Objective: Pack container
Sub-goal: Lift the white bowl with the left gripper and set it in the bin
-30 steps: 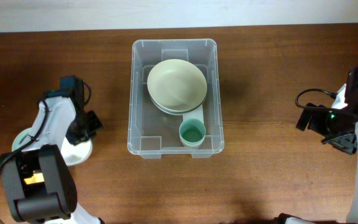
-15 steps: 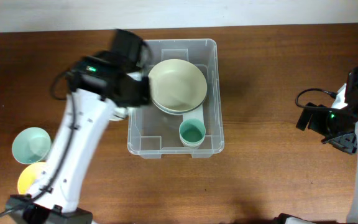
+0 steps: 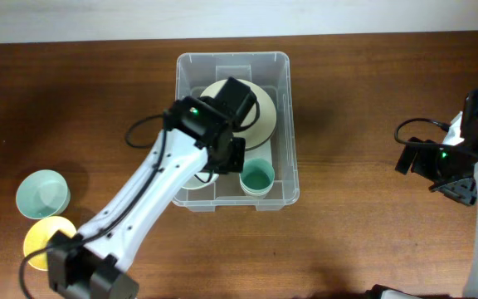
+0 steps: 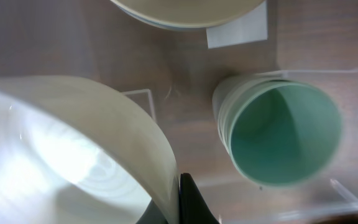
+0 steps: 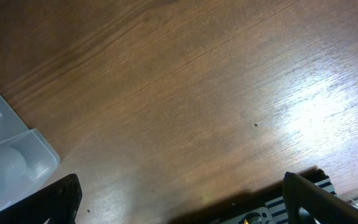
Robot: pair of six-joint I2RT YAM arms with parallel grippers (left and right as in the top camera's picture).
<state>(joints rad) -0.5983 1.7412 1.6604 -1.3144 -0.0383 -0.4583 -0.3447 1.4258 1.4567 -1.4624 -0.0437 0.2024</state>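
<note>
The clear plastic container sits on the wooden table at the middle of the overhead view, toward the far edge, its long sides running away from the robot. Through its see-through base a white label shows in the left wrist view. In the far half of the bin lies a stack of pale cream bowls, partly covered from above by the left arm. A mint-green cup stands upright in the near right corner, mouth up. Ridges below its rim suggest nested cups, though how many cannot be told.

The left arm reaches from the near left corner of the table over the bin. Its left gripper is pressed together on the rim of a white bowl, with one dark finger showing just inside the bowl's edge and the other just outside the wall. The bowl hangs inside the near left part of the container, just beside the green cup and apart from it. Whether it touches the base cannot be told.

On the table well left of the bin, a mint bowl and a yellow bowl lie close together, the yellow one nearer the robot.

At the right edge the right gripper hovers over bare wood with its jaws spread wide and nothing between them. A corner of the container shows at the left of its wrist view.
</note>
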